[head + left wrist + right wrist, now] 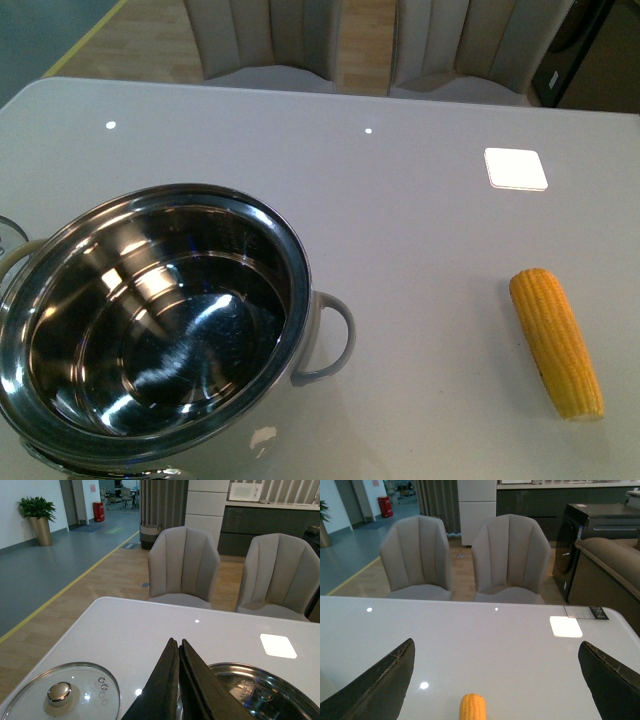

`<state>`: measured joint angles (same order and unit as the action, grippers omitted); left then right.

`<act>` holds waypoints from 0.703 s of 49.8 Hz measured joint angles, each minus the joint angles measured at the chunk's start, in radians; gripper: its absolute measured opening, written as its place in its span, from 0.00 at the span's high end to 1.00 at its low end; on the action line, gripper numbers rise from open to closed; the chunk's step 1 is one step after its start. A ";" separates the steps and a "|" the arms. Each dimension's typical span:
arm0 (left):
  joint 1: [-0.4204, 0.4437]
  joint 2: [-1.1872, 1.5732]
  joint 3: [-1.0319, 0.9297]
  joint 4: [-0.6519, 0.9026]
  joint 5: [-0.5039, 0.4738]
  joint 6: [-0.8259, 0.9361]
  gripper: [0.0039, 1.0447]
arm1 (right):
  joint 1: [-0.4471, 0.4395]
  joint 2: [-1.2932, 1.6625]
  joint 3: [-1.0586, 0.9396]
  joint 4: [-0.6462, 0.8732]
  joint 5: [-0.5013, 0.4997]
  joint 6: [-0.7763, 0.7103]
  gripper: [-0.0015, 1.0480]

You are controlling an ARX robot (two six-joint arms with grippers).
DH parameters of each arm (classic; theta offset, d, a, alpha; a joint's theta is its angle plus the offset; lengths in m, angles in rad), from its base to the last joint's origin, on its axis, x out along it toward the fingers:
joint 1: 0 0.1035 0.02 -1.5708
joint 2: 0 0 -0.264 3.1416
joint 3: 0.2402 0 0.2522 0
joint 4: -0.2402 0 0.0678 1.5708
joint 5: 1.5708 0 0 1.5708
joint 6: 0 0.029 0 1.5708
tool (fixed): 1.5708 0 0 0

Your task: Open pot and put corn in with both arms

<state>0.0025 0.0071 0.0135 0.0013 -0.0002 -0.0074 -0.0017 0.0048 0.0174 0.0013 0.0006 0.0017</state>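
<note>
The pot (150, 320) stands uncovered at the table's front left, its shiny steel inside bare, and its rim (265, 680) also shows in the left wrist view. Its glass lid (62, 695) with a metal knob lies flat on the table beside the pot. The corn (556, 340), a yellow cob, lies on the table at the front right, well apart from the pot. My left gripper (176, 642) is shut with nothing in it, hovering between lid and pot. My right gripper (496, 642) stands wide open above the corn (472, 707), whose tip shows between the fingers (385, 680). Neither arm shows in the front view.
The white table (400, 230) has a bright white square (516, 168) at its back right. Two grey chairs (265, 40) stand behind the far edge. A dark cabinet and a brown sofa (615, 560) are off to the right, beyond the table.
</note>
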 joint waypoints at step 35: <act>0.000 -0.001 0.000 0.000 0.000 0.000 0.50 | 0.000 0.000 0.000 0.000 0.000 0.000 0.08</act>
<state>0.0025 0.0063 0.0135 0.0010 -0.0002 -0.0078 -0.0017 0.0048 0.0174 0.0013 0.0002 0.0013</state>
